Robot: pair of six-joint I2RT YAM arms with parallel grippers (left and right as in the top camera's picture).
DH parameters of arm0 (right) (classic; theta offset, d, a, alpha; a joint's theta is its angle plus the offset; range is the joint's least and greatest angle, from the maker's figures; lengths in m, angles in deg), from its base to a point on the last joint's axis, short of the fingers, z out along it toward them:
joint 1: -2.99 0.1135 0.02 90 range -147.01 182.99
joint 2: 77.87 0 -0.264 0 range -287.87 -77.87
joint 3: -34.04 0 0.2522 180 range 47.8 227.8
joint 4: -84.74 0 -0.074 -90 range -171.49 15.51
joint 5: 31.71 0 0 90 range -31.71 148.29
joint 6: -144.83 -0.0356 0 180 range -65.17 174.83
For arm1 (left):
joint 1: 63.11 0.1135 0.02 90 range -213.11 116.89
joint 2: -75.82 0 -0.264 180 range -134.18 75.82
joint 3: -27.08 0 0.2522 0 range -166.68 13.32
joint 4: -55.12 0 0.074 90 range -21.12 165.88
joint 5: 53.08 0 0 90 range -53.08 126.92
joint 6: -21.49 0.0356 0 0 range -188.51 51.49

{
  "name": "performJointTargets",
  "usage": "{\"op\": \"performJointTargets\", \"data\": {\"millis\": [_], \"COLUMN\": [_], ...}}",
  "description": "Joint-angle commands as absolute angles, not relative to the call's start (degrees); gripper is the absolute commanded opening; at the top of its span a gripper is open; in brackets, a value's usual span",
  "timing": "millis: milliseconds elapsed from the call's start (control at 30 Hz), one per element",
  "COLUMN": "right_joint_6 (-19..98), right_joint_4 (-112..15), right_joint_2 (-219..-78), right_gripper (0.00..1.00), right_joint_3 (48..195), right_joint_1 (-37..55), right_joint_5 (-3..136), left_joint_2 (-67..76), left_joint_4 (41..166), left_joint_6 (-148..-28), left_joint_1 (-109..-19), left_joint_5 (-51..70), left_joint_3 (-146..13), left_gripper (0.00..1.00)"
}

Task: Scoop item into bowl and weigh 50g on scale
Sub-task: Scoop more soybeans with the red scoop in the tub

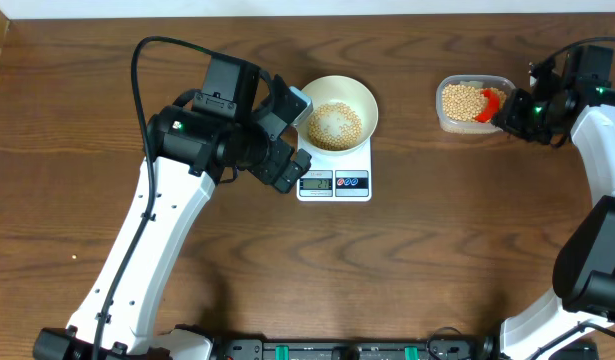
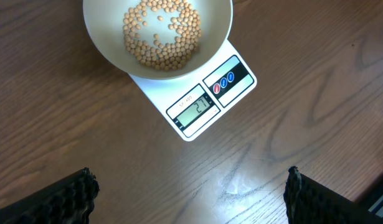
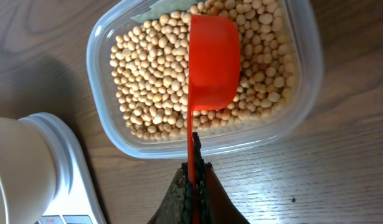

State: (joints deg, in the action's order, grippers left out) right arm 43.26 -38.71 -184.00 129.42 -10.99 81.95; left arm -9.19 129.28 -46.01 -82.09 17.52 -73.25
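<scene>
Digits on the scale (image 2: 207,102) read about 27. The white bowl (image 2: 101,43) sits on it, far rim cropped, soybeans (image 2: 160,34) thin across its floor. Near it, left fingers (image 2: 66,199) spread wide, empty, mostly cropped. Far right, right fingers (image 3: 203,199) clamp red scoop (image 3: 213,62) handle over clear tub (image 3: 110,134); load unclear. Open desk (image 1: 437,260) between.
</scene>
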Motion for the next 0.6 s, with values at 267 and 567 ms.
{"op": "performJointTargets", "data": {"millis": [267, 567], "right_joint_6": [42.65, 49.44], "right_joint_4": [-40.17, -40.61], "right_joint_2": [-185.26, -189.26], "right_gripper": [0.01, 0.01], "right_joint_3": [129.12, 129.1], "right_joint_1": [-12.47, -12.67], "right_joint_5": [90.37, 92.03], "left_joint_2": [-9.59, -9.59], "left_joint_4": [129.46, 129.46], "left_joint_6": [-46.09, -46.09], "left_joint_1": [-82.16, -82.16], "left_joint_5": [17.0, 17.0], "left_joint_3": [-74.23, -74.23], "left_gripper": [0.98, 0.98]}}
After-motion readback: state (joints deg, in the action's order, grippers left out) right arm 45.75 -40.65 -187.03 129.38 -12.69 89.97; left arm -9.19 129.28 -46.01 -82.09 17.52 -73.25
